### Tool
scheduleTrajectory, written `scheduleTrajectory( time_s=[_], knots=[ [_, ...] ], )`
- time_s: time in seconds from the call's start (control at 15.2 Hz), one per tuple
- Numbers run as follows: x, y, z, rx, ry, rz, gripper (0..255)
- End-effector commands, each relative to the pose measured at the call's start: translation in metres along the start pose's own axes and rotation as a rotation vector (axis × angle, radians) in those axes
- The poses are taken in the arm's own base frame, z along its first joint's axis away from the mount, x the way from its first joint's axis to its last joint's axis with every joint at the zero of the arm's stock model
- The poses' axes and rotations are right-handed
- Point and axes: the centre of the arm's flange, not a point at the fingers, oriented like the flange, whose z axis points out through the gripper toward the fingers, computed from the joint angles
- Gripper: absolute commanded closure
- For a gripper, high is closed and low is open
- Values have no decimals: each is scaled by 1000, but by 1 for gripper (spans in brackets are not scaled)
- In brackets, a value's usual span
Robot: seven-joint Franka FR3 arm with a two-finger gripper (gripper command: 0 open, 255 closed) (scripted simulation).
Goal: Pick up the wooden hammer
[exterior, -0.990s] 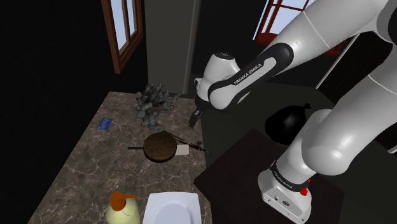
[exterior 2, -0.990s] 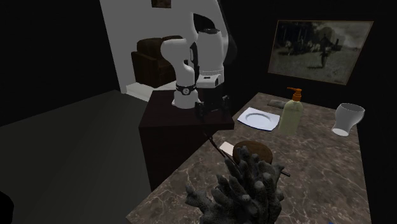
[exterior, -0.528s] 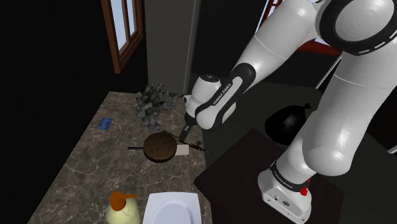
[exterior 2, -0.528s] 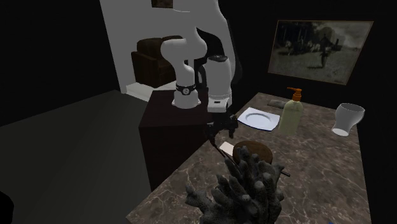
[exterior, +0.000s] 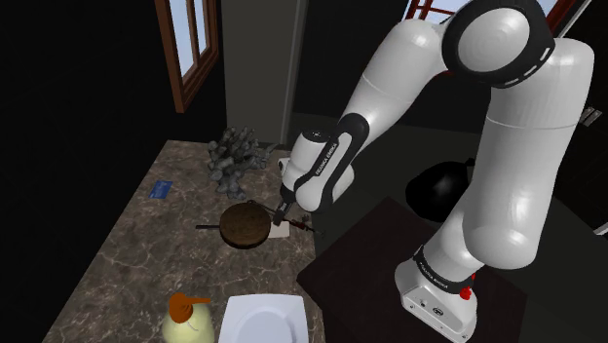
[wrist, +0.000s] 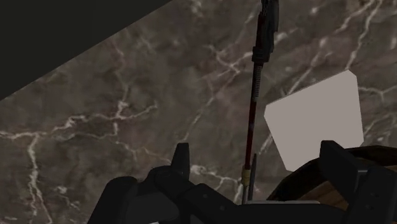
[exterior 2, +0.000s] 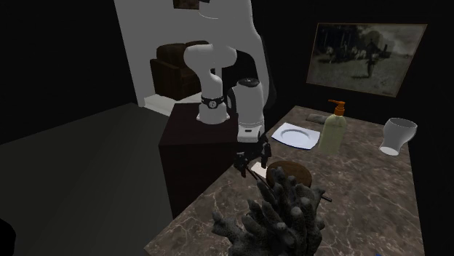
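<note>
In the shoulder view the gripper [exterior: 282, 209] has dropped from its higher spot at about 2 o'clock of the round wooden piece [exterior: 244, 226]. It now hangs low over the bench [exterior: 127, 248], close above the near end of the hammer [exterior: 304, 227]. The hammer's thin dark handle runs out from the round piece toward 3 o'clock, past a white card [exterior: 281, 232] that lies just beside that piece. I cannot tell whether the round piece is the hammer's head or a separate thing. In the second exterior view the gripper [exterior 2: 251, 163] has left the stand's edge and come down toward 5 o'clock, to the bench's near rim just at 9 o'clock of the round piece [exterior 2: 288, 174]. In the wrist view the gripper [wrist: 257, 156] stands wide, and nothing is clasped. The handle [wrist: 253, 108] runs straight away toward 12 o'clock from between the two fingers, touching neither, with its black grip [wrist: 267, 25] at the far end. The card [wrist: 315, 118] and the round piece [wrist: 305, 188] sit by one finger, bare bench [wrist: 127, 114] by the other. The approach looks nearly finished. What seems left is a short descent and a squeeze across the thin shaft, which could roll or slip.
</note>
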Motion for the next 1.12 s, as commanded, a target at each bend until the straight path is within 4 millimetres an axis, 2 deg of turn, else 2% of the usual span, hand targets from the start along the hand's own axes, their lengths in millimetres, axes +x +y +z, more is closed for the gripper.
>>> scheduleTrajectory(
  time_s=[0.0,0.07,0.13,0.73,1.06],
  knots=[
    [-1,0,4,0,0,0,0],
    [-1,0,4,0,0,0,0],
    [-1,0,4,0,0,0,255],
    [-1,0,4,0,0,0,255],
    [3,-1,-22,0,0,0,255]
  ],
)
